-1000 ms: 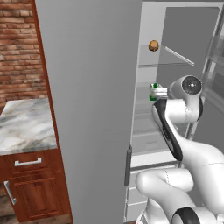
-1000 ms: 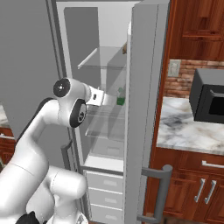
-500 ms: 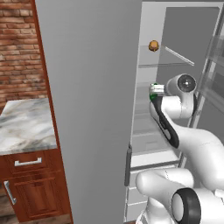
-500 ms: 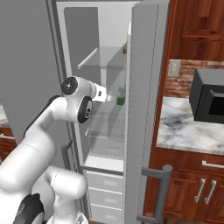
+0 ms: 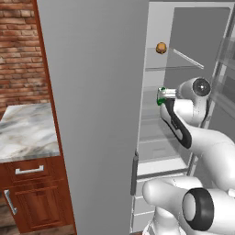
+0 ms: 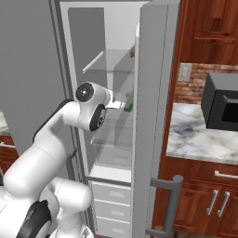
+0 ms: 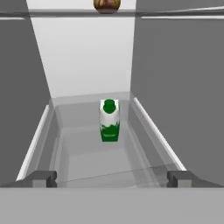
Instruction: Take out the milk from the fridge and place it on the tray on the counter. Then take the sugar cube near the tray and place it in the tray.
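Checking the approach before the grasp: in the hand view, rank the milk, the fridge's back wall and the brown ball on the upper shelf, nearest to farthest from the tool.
1. The milk, upright on the shelf, centred ahead of the open tool.
2. The fridge back wall, behind the carton.
3. The brown ball, on the glass shelf above; its depth against the back wall is hard to call.

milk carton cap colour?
Green, on the white milk carton; clearest in the hand view.
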You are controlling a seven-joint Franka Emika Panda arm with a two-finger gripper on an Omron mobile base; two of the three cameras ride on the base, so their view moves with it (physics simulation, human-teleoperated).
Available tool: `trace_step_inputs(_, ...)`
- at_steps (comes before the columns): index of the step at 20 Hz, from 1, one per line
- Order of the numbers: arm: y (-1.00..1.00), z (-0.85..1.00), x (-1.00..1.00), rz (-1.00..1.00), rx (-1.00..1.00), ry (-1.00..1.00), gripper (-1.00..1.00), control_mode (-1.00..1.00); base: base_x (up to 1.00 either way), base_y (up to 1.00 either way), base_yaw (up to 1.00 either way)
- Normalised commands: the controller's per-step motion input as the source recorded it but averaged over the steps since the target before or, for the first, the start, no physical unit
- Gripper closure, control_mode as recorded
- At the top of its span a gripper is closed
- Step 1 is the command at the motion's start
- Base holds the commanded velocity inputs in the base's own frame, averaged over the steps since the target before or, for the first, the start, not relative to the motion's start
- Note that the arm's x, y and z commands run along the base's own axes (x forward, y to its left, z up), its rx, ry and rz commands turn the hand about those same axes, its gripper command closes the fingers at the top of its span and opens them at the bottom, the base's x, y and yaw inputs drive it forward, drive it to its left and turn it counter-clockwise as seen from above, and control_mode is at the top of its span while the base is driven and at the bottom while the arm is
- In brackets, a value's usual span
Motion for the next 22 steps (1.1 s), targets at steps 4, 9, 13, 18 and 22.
trace_step_inputs(4, -0.01, -0.13, 0.18, 0.01, 0.0, 0.0, -1.0, -1.0, 0.0, 0.0, 0.0)
trace_step_inputs(9, 0.0, -0.14, 0.17, 0.0, 0.0, -0.01, -1.0, -1.0, 0.0, 0.0, 0.0)
trace_step_inputs(13, 0.0, -0.16, 0.18, 0.01, 0.0, 0.0, -1.0, -1.0, 0.0, 0.0, 0.0)
trace_step_inputs(18, 0.0, -0.16, 0.11, 0.01, 0.0, 0.0, -1.0, -1.0, 0.0, 0.0, 0.0)
trace_step_inputs(22, 0.0, -0.07, 0.14, 0.0, 0.0, -0.01, -1.0, -1.0, 0.0, 0.0, 0.0)
